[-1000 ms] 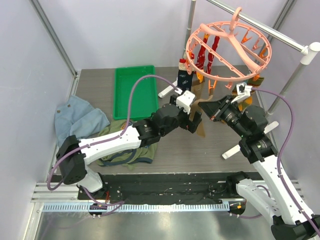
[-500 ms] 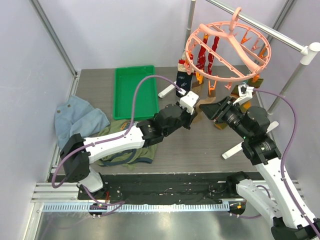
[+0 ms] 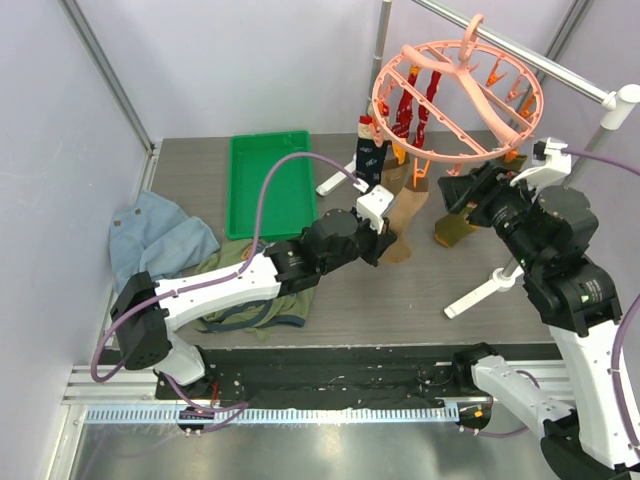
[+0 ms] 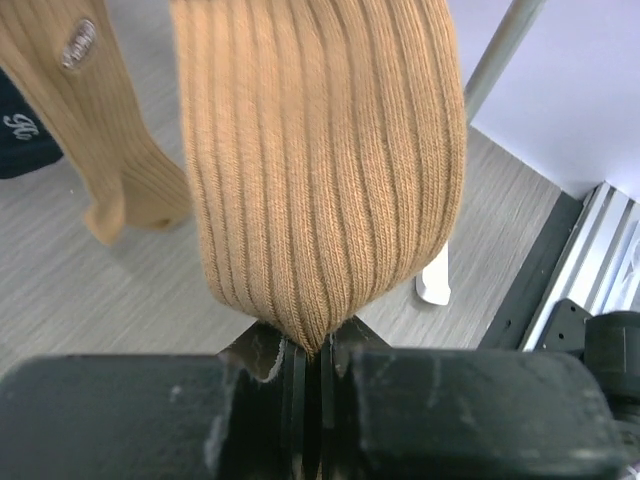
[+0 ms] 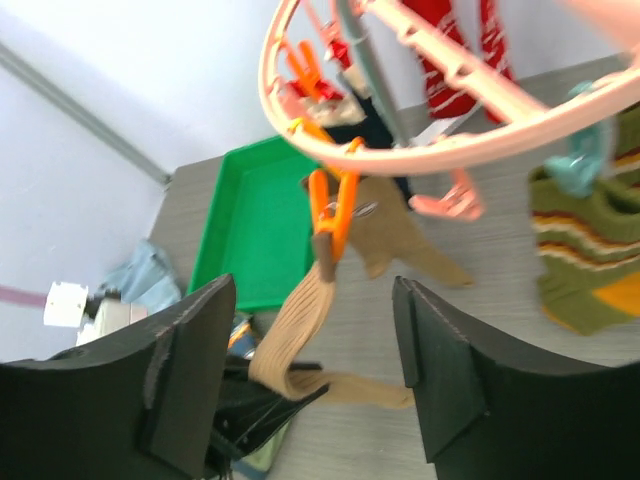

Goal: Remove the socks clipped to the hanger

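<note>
Two changes: our left gripper [image 4: 310, 365] now pinches the lower end of the tan sock [image 4: 320, 170], and our right gripper [image 5: 312, 370] has opened, empty. The sock hangs from an orange clip [image 5: 335, 205] on the hanger [image 5: 470, 140]; we judge a pull is next.

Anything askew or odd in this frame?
The tan ribbed sock hangs slanted rather than straight down. Its top is pinched in an orange clip on the salmon-pink plastic ring hanger, and its lower part is drawn aside by the left gripper, jaws shut on it. Nothing looks spilled or damaged.

White-and-black arms [image 3: 215, 290], purple cables [image 3: 300, 155]
</note>
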